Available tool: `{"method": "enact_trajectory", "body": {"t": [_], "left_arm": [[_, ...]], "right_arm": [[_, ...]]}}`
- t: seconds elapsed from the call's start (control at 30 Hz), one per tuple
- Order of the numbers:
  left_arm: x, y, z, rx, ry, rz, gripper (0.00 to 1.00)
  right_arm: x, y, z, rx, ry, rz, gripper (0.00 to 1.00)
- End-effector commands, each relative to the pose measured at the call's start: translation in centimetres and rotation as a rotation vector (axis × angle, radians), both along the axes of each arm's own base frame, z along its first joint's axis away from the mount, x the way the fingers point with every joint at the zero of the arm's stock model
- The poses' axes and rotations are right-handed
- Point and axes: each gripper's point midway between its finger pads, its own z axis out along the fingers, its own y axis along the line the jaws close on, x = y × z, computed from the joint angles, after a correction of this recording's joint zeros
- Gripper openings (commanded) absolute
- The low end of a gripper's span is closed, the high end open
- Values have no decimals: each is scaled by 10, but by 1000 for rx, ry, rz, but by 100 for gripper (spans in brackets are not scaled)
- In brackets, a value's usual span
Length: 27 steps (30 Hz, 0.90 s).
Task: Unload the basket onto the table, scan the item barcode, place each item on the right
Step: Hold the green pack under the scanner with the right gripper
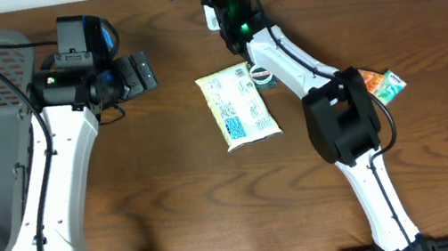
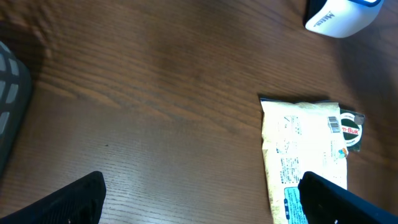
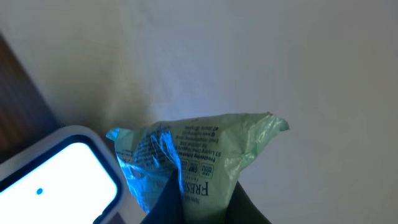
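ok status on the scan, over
Left gripper open, empty. Right gripper shut on green packet, beside lit scanner, blue light on it. White pouch lies aside, nothing blocking.

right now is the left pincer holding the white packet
No, the left pincer stands open and the white packet lies flat on the table, ungripped.

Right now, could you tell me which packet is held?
The green packet, pinched in the right gripper; the cream packet and orange packet lie on the table.
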Motion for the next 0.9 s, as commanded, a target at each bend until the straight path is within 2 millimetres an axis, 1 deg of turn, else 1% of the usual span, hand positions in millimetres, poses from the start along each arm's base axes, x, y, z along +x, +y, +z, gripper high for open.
{"method": "enact_trajectory", "body": {"t": [0.0, 0.17, 0.4, 0.77, 0.87], "left_arm": [[1, -1, 0, -6, 1, -6, 98], [1, -1, 0, -6, 1, -6, 98], [1, -1, 0, -6, 1, -6, 98], [1, -1, 0, -6, 1, -6, 98], [1, -1, 0, -6, 1, -6, 97]], "right_arm": [[3, -3, -2, -14, 0, -1, 1], [4, -9, -8, -20, 13, -7, 2], [3, -12, -23, -75, 35, 7, 1], [3, -13, -24, -75, 34, 2, 2], [3, -16, -22, -76, 27, -20, 2]]}}
